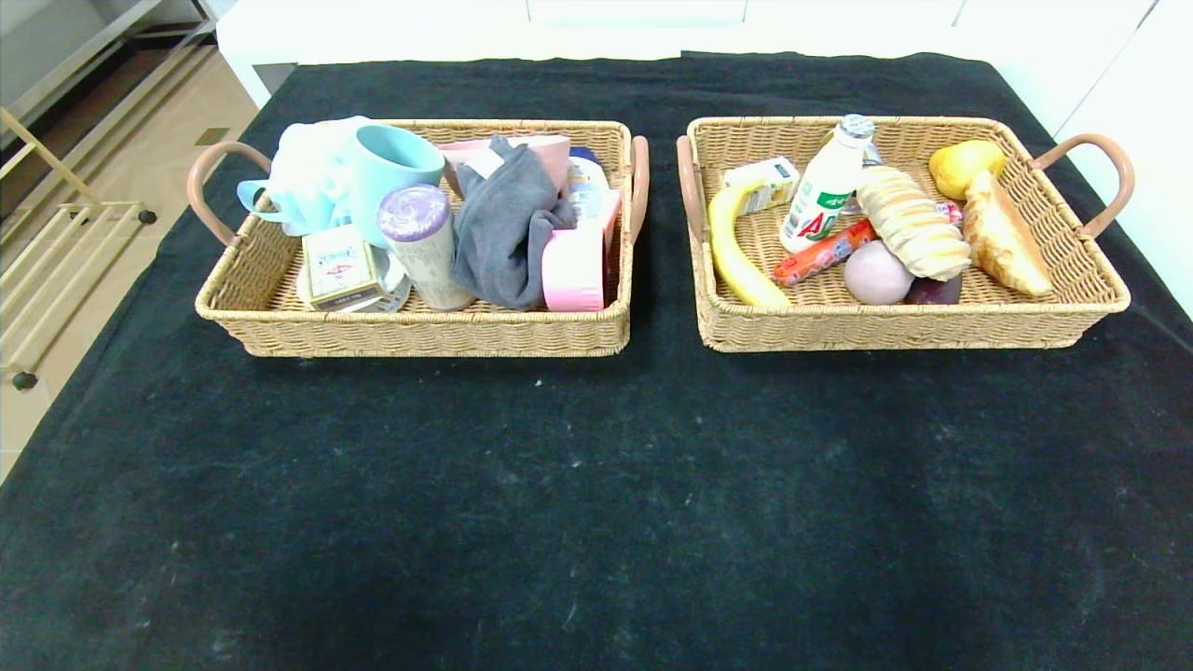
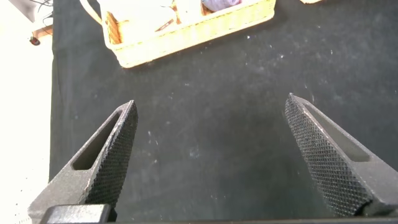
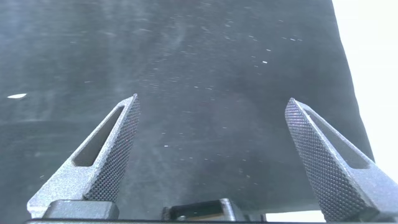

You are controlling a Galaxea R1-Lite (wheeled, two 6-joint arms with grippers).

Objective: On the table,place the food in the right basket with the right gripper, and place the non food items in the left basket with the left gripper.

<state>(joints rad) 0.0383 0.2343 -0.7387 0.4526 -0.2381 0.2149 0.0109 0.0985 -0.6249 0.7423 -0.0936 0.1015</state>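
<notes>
Left gripper (image 2: 208,158): hanging wide open, holding nothing, woven non-food basket (image 2: 193,28) ahead of it.
Right gripper (image 3: 211,162): gaping empty over bare cloth.
Progress: probably finishing; food is sitting in the right wicker basket (image 1: 909,321), nothing loose showing.
Surface: black cloth-covered table (image 1: 596,485), white walls beyond.

Not much going on apart from the sorting stuff. The table wears a black cloth (image 1: 596,485) with pale lint specks all over it. Off past its left edge there's beige tiled floor (image 1: 112,158), and on it a light wooden rack (image 1: 56,270) on small black wheels (image 1: 25,380). Behind the table's far edge runs a white counter (image 1: 596,28), and a white surface (image 1: 1132,112) sits along the right side.
</notes>
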